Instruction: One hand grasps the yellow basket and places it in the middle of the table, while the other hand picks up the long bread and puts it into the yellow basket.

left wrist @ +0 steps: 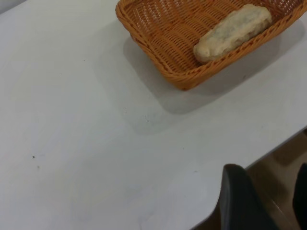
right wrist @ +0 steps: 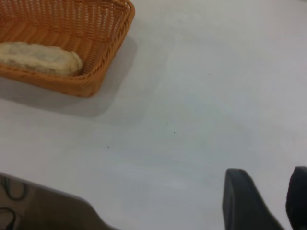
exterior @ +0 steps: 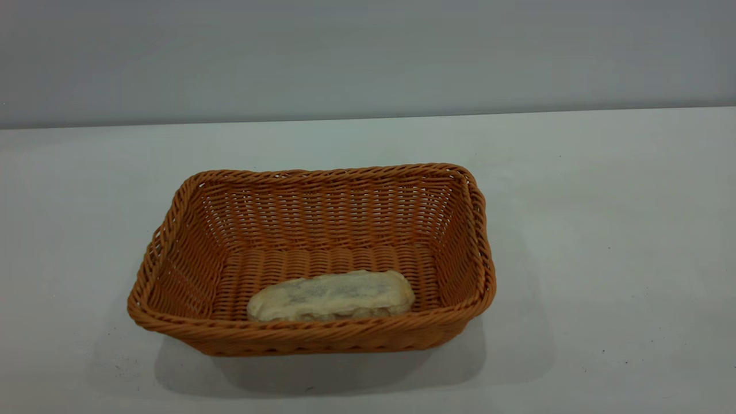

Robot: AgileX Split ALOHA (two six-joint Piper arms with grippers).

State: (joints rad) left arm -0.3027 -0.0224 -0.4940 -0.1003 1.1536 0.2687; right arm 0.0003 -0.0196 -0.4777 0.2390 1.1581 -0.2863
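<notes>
The yellow basket [exterior: 313, 330] stands on the white table [exterior: 604, 230], a little left of the middle. The long bread [exterior: 332, 295] lies inside it against the near wall, pale floury underside up. Neither gripper shows in the exterior view. In the left wrist view the basket [left wrist: 148, 47] and the bread [left wrist: 232, 32] lie far from my left gripper [left wrist: 271, 199], which is open and empty over the table's edge. In the right wrist view my right gripper [right wrist: 271, 194] is open and empty above bare table, far from the basket [right wrist: 57, 82] and the bread [right wrist: 41, 57].
A grey wall [exterior: 368, 52] stands behind the table's far edge. The table's near edge runs close to the left gripper, with brown floor [left wrist: 283, 158] beyond it. In the right wrist view the edge and dark floor with cables [right wrist: 14, 191] show at one corner.
</notes>
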